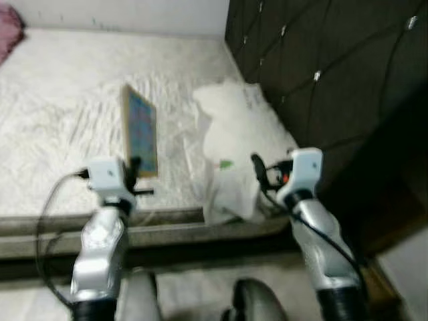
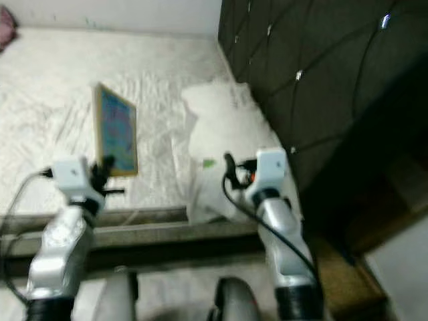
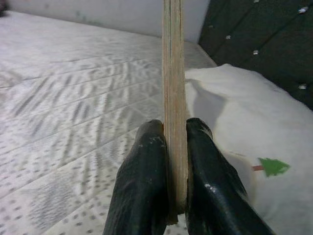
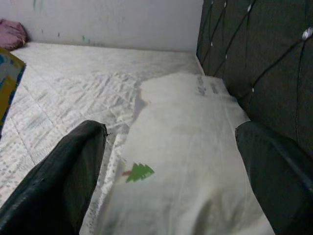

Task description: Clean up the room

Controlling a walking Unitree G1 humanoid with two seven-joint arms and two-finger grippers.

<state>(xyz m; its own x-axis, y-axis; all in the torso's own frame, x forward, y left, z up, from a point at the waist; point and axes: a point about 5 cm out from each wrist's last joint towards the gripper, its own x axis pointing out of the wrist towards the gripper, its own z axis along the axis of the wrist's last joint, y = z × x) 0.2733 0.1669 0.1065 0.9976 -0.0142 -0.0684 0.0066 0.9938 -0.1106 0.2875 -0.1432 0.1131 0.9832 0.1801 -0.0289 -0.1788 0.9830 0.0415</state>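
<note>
Bare mattress [image 1: 60, 100] leftward, white pillow [image 1: 234, 140] against dark headboard [image 1: 334, 73] rightward

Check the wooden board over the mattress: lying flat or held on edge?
On edge. The left gripper pinches the board between its fingers, thin side facing the wrist camera, above the mattress.

A bedroom in a home is shown: a bare quilted white mattress [image 1: 80, 100], a dark tufted headboard [image 1: 334, 60], a white pillow [image 1: 234, 120] and a pale wall [image 4: 112, 22].

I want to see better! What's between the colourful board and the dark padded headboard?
A white pillow with a little green tree print lies on the mattress between the board and headboard, in the left eye view.
</note>
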